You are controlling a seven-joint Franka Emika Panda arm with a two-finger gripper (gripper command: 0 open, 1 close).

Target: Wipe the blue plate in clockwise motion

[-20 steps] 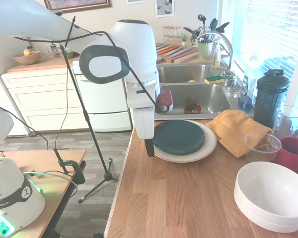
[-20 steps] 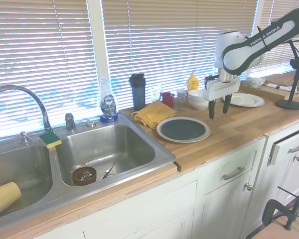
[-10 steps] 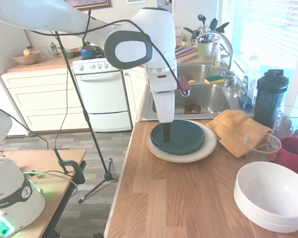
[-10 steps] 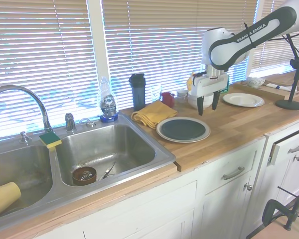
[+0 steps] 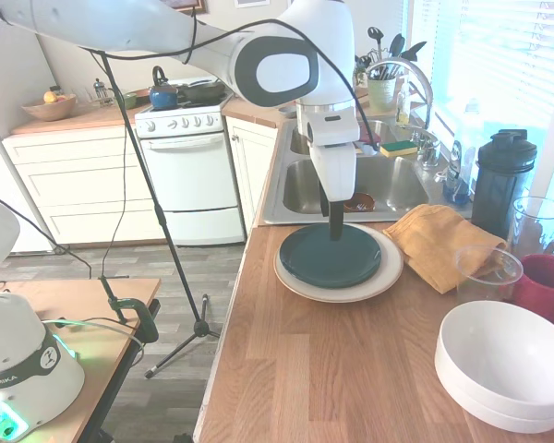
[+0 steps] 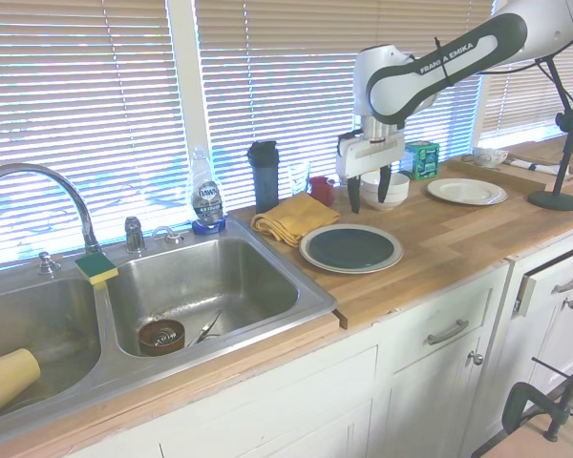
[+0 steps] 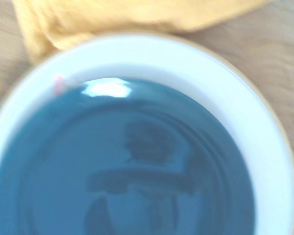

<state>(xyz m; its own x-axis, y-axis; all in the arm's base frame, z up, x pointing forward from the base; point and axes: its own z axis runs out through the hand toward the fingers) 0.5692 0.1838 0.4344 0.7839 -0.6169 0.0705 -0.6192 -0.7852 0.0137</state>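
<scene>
So my claw [image 6: 368, 194] hangs above the counter with its two fingers spread and nothing between them; no cloth is in it, so the wiping itself has not begun, as I judge it. Going left to right in the first exterior view, the blue plate [image 5: 330, 256] sits nested on a larger cream plate [image 5: 385, 273] on the wooden counter [image 5: 323, 369], just in front of the sink [image 5: 388, 182]; my fingers hover over the blue plate's far edge. Just to the right, touching the cream rim, lies a folded yellow cloth [image 5: 440, 243]. In the wrist view the teal disc [image 7: 122, 161] fills the frame, glossy, with that cloth [image 7: 122, 17] beyond it. By my reckoning the next move calls for reaching over to the cloth, closing on it, then bringing it down flat on the plate before any clockwise circling.
</scene>
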